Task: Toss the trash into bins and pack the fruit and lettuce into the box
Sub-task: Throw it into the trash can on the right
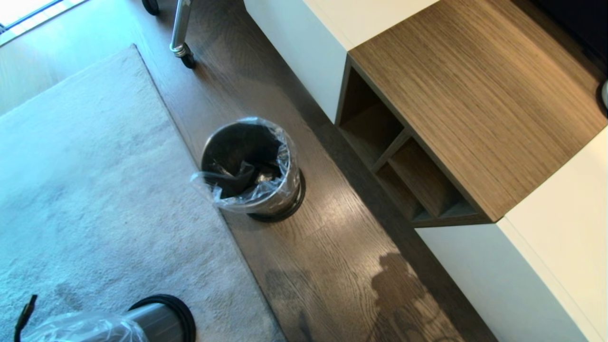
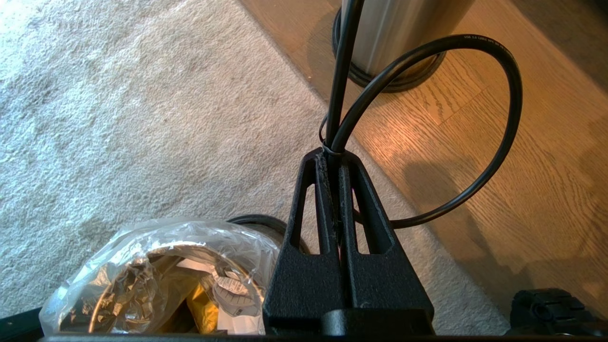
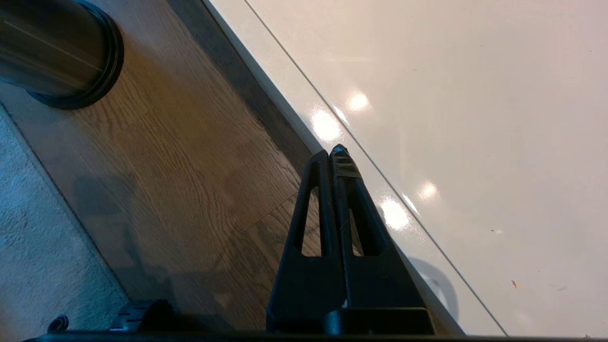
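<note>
While both my arms hang parked, my left gripper (image 2: 335, 154) has its fingers closed on a looped black cable (image 2: 479, 142), held between their tips. Closest to that gripper, down beside its base, stands the near bin (image 2: 156, 280) on the grey rug (image 2: 118, 118). Its clear liner (image 2: 95, 266) is puffed over the rim, and inside I can see the gold wrapper (image 2: 202, 308) and crumpled white paper (image 2: 230, 287) lying against each other. In the head view only the rim and base ring of this bin (image 1: 156, 320) show at the lower edge.

My right gripper (image 3: 335, 154) is closed and empty, its fingers touching along their length. Just under its tips runs the edge where the wood floor (image 3: 180, 180) meets the glossy white cabinet (image 3: 451, 118); the cabinet top fills the side beyond.

Farther out from both grippers stands the far bin (image 1: 254, 168), on the floor just off the rug's edge, liner bag spilling loosely over one side; I cannot make out what lies inside. Past the left fingertips its steel wall and black base ring (image 2: 394, 47) show, and from the right wrist it sits well off to one side (image 3: 61, 57).

Beyond it, the cabinet's open wooden shelf unit (image 1: 403, 166) faces the floor, and a chrome caster leg (image 1: 183, 45) stands farthest away.
</note>
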Available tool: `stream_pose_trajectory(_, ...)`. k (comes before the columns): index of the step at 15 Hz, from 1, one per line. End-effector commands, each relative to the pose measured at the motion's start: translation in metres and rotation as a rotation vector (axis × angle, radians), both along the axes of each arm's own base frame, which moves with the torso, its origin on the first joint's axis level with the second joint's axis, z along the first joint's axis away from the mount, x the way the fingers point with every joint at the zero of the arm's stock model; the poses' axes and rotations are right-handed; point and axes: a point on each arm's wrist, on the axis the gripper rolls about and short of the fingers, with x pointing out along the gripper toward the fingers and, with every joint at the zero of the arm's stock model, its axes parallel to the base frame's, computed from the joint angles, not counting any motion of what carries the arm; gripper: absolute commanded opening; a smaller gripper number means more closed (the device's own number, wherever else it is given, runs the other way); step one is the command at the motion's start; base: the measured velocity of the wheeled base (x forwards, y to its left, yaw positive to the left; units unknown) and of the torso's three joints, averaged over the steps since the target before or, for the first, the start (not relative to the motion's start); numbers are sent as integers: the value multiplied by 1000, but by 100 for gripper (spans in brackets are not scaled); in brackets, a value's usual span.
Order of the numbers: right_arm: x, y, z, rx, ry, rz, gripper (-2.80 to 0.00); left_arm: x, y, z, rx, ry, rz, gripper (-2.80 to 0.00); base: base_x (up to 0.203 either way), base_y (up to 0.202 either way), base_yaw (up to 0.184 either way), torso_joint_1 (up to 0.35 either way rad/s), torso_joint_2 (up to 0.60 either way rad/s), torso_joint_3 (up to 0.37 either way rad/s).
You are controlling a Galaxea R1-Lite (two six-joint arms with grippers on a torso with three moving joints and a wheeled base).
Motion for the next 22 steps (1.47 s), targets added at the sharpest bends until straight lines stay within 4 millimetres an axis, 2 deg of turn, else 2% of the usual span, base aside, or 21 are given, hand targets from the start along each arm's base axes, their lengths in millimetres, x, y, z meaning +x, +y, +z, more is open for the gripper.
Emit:
stream_pose_trajectory(1, 0, 0, 0, 0, 2, 1, -280, 0, 0, 0, 0, 1, 0, -280, 0, 0, 0, 0, 0, 0)
stream_pose_trajectory(17, 0, 0, 0, 0, 2, 1, -280, -2, -1, 5, 54, 36, -24, -280, 0, 0, 0, 0, 0, 0)
stream_pose_trajectory(19, 0, 0, 0, 1, 1, 1, -280, 4, -1, 17, 49, 93, -50, -280, 0, 0, 0, 0, 0, 0)
stream_pose_trajectory(22, 0, 0, 0, 1, 1, 1, -280, 27, -2, 45, 37, 174, -119, -280, 0, 0, 0, 0, 0, 0)
